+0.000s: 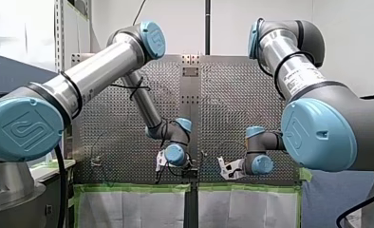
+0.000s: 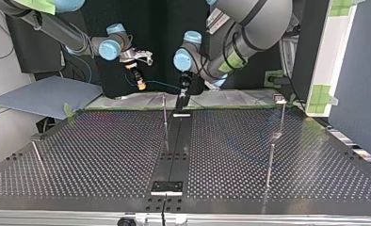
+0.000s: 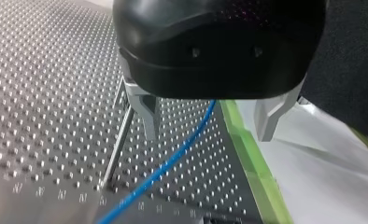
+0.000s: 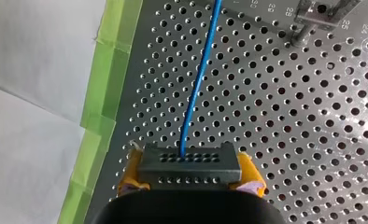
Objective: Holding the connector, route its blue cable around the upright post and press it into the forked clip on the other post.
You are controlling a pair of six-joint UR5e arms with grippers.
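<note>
- Gripping the connector, my right gripper has its yellow pads clenched on the two ends of the black block.
- The cable leaves the connector's face and runs straight ahead over the table, near the green tape along the table's edge.
- In the top view that gripper hangs at the far left, with the connector held clear of the table.
- My left gripper is released: its metal fingers stand spread, and the cable passes between them, touching neither as far as I can tell.
- A thin post stands on the table just beside one finger, and the cable runs close by its foot.
- In the top view the left gripper is at the far middle, just right of the post; the cable spans from the connector toward it.
- A second post with a small metal piece on top stands at the far right, well apart from both grippers.
</note>
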